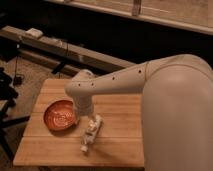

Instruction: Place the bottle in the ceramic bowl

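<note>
bottle (91,133) is found lying flat on the wooden table (120,122), not in the ceramic bowl (60,116). its long axis is set from 1 o'clock to 7 o'clock, with the narrower end apparently at 7. the bowl is placed just beside it, at 10 o'clock. the gripper (85,117) hangs between the two, near the bottle's upper end. the bottle's middle is read at 5 o'clock from the gripper. whether the gripper is open or closed cannot be told. a short shift towards 5 o'clock is judged necessary before grasping.
</note>
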Controlling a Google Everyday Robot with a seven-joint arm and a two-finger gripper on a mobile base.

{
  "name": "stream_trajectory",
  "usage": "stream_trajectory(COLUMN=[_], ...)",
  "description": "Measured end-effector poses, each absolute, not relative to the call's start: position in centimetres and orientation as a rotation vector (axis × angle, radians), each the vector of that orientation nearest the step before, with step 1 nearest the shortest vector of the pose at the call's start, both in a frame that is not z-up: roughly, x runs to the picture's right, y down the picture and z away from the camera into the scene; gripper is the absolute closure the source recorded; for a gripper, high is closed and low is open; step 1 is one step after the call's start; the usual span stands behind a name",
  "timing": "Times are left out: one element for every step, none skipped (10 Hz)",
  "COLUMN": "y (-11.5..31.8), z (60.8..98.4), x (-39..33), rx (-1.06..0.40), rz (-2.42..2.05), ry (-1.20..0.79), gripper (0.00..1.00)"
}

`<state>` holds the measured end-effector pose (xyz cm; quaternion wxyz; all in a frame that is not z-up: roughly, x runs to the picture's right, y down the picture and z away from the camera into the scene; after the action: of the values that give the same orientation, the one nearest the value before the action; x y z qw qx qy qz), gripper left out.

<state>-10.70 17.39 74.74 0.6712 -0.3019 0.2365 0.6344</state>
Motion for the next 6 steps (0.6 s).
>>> stream_trajectory(y=[17.8, 18.3, 18.7, 19.3, 19.9, 20.3], z=[75.2, 75.9, 76.3, 76.9, 77.5, 77.8], x=[-10.6, -10.4, -10.1, -10.0, -9.7, -9.5], rx=[-0.688, -0.694, -0.697, -0.704, -0.709, -0.714], rz=[1.431, 1.432, 1.429, 1.424, 1.421, 1.422], ry=[0.545, 0.566, 0.584, 0.609, 0.627, 0.639], gripper=[0.35, 0.35, 0.35, 0.35, 0.35, 0.35])
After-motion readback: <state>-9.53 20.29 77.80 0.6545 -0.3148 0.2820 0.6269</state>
